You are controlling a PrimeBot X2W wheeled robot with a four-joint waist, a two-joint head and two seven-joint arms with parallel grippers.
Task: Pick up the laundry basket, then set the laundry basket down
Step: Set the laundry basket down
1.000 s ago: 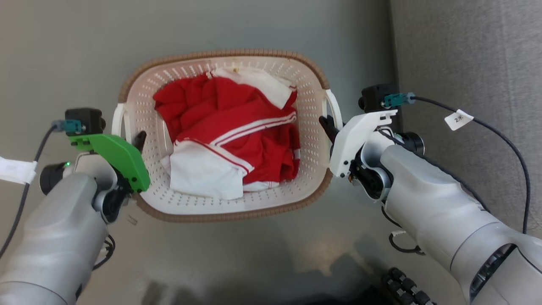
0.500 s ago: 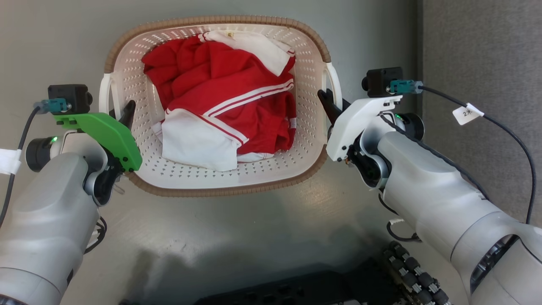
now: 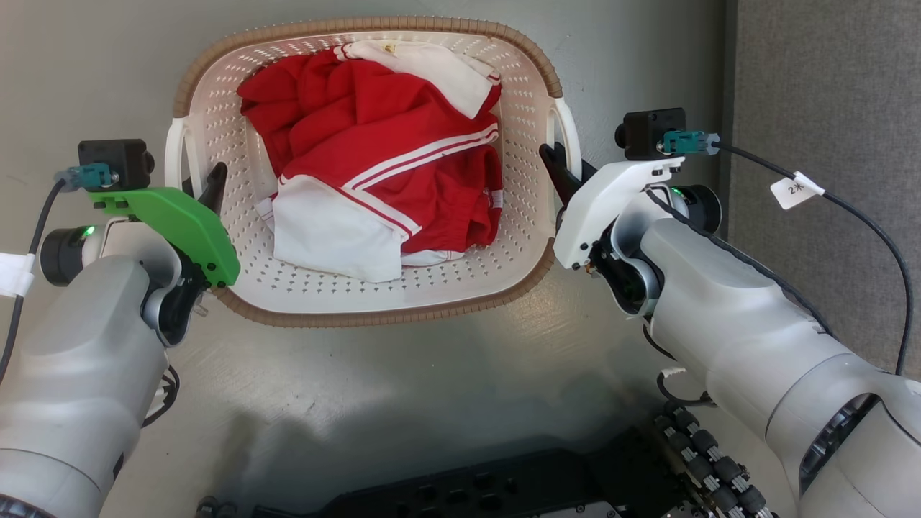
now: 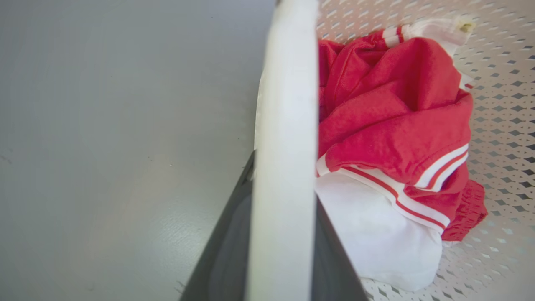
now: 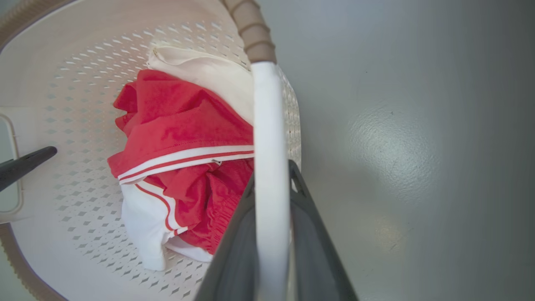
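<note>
The laundry basket (image 3: 374, 316) is cream-white and perforated, with a brown woven-look rim, and holds a crumpled red and white garment (image 3: 381, 173). My left gripper (image 3: 203, 185) is shut on the basket's left white handle (image 4: 284, 104), one dark finger inside the basket wall and one outside. On the opposite side my right gripper (image 3: 568, 167) is shut on the right handle (image 5: 267, 117) in the same way. In the right wrist view, the left gripper's inner finger (image 5: 25, 163) pokes in by the far handle.
Smooth grey floor (image 3: 108, 57) lies under and around the basket. A grey textured surface (image 3: 827, 86) runs along the right side, close to my right forearm. My own black base (image 3: 504, 489) with its roller wheels (image 3: 712, 467) is at the bottom edge.
The whole head picture has shifted: basket and both grippers sit higher in it, and my black base has come into view below. Both holds on the handles look unchanged.
</note>
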